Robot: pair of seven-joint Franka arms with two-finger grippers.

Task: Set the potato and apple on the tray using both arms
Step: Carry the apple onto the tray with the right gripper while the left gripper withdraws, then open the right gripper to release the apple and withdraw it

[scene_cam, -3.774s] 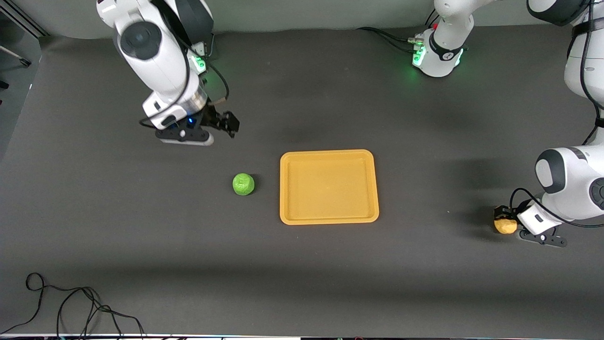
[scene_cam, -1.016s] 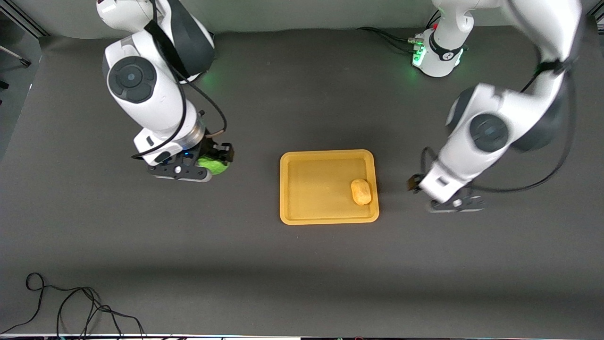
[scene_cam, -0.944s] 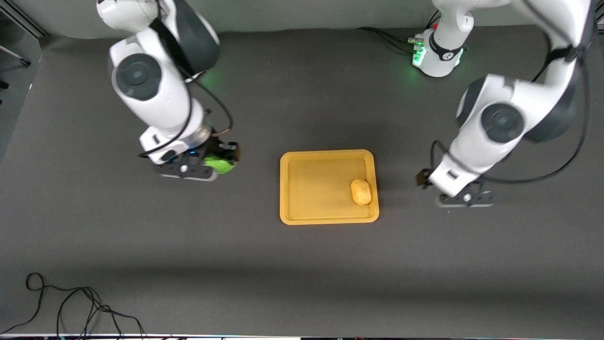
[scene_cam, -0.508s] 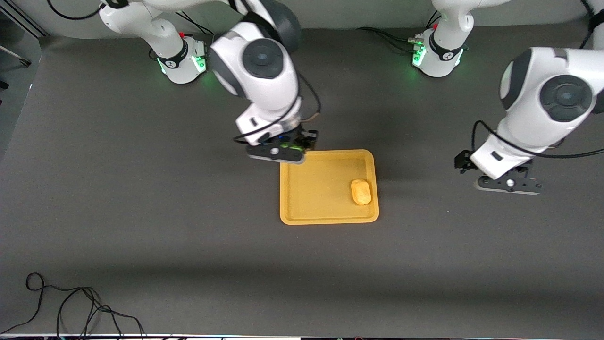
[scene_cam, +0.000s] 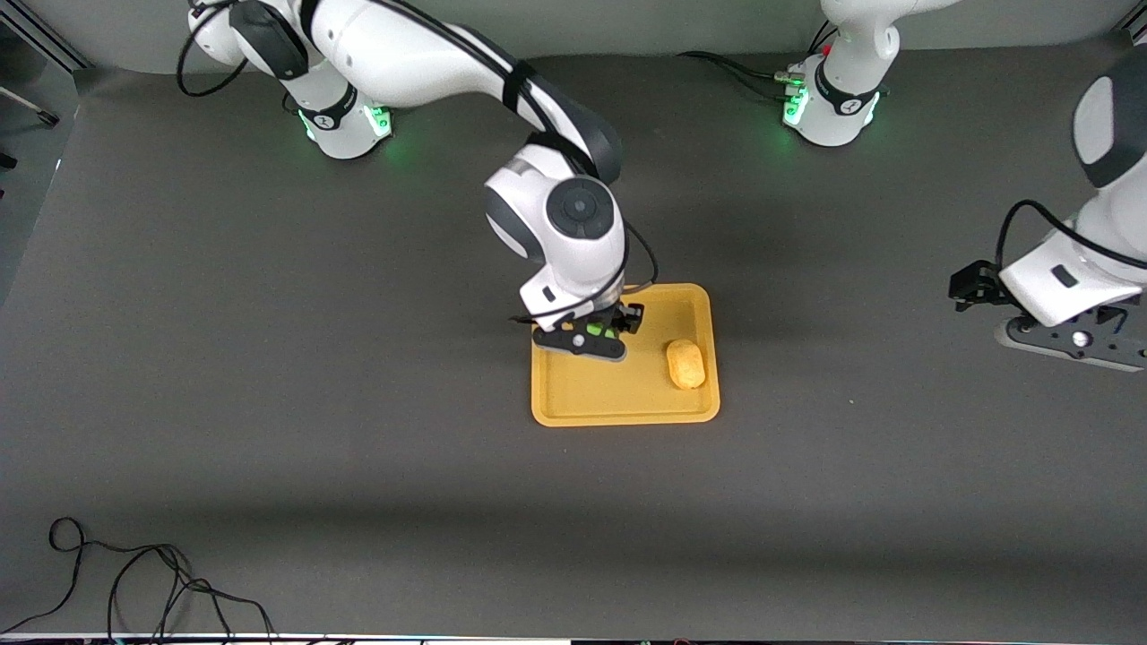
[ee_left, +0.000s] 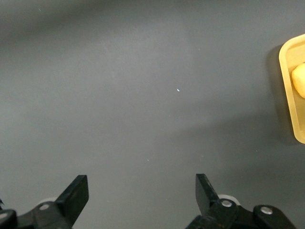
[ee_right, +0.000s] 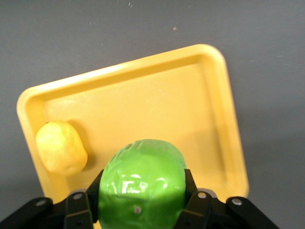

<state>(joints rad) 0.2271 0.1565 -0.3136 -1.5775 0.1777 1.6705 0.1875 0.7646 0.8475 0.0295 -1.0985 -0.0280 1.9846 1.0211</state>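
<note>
The orange-yellow tray lies at the middle of the table. The potato lies in it, near the rim toward the left arm's end. My right gripper is over the tray's part toward the right arm's end, shut on the green apple, which the hand mostly hides. The right wrist view shows the apple held between the fingers above the tray, with the potato beside it. My left gripper is open and empty over bare table toward the left arm's end; its wrist view shows the tray's rim.
The table is a dark grey mat. Both arm bases stand at the edge farthest from the front camera. Loose black cables lie at the nearest edge, toward the right arm's end.
My right gripper picked up the apple and carried it over the tray. My left gripper left the potato on the tray and drew back toward its own end of the table.
</note>
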